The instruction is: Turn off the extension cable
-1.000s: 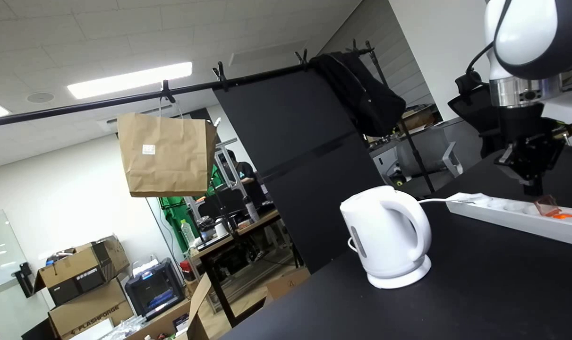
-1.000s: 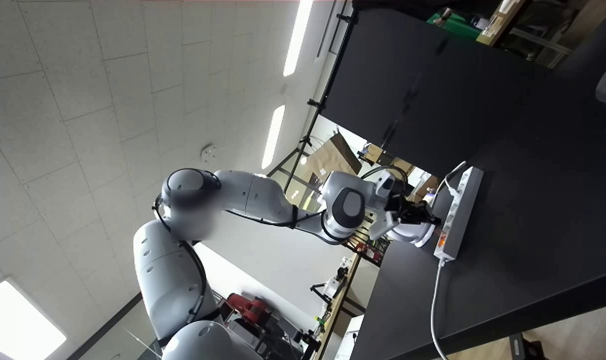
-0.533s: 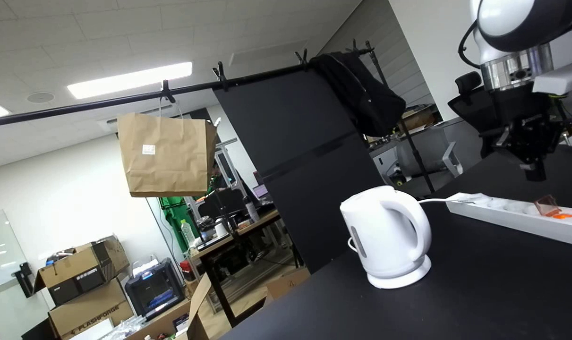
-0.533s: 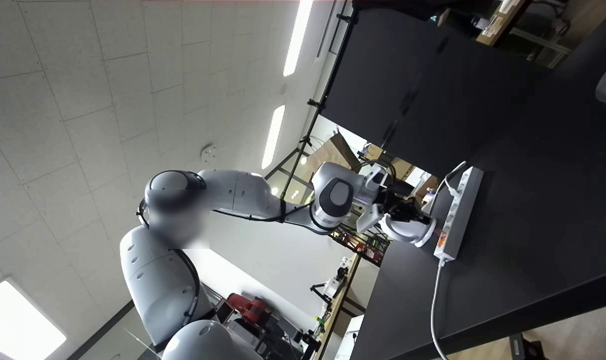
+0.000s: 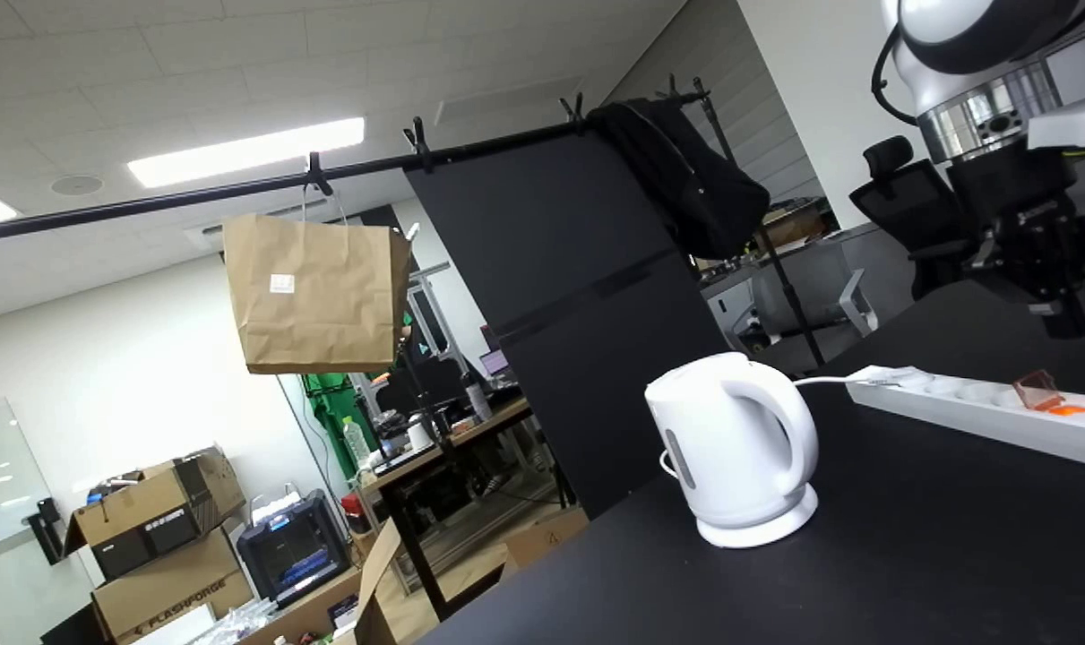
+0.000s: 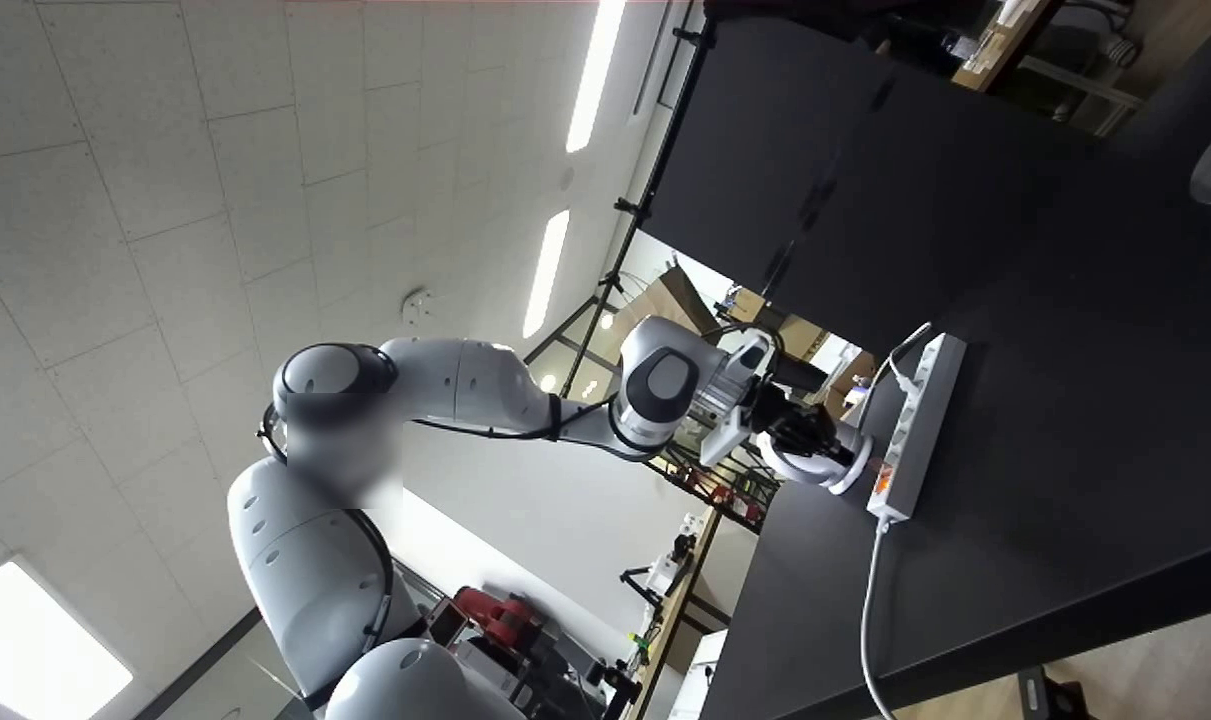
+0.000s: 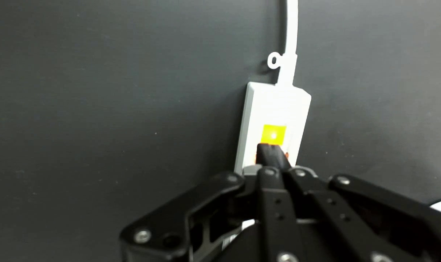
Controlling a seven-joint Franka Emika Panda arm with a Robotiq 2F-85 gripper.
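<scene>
The extension cable is a long white power strip, seen in both exterior views (image 5: pixel 981 422) (image 6: pixel 918 430) and in the wrist view (image 7: pixel 278 105). Its switch (image 7: pixel 274 134) looks bright yellow in the wrist view and orange in both exterior views (image 5: pixel 1069 410) (image 6: pixel 882 478). A clear reddish cover (image 5: pixel 1037 391) stands raised beside the switch. My gripper (image 7: pixel 269 147) is shut with nothing between its fingers. In the wrist view its tips overlap the switch's lower edge and hide part of the cover. In the exterior views the gripper (image 5: pixel 1066 324) (image 6: pixel 847 457) hovers above the strip, apart from it.
The white kettle (image 5: pixel 726 448) stands on the black table (image 5: pixel 865 573) near the strip; my gripper partly hides it in an exterior view (image 6: pixel 805 465). A white cord (image 7: pixel 291 32) leaves the strip's switch end. A white plug (image 6: pixel 905 383) sits at the far end.
My gripper has lifted off the strip near the cover, then shifted toward the strip's switch end and tilted. The strip, cover and kettle have not moved.
</scene>
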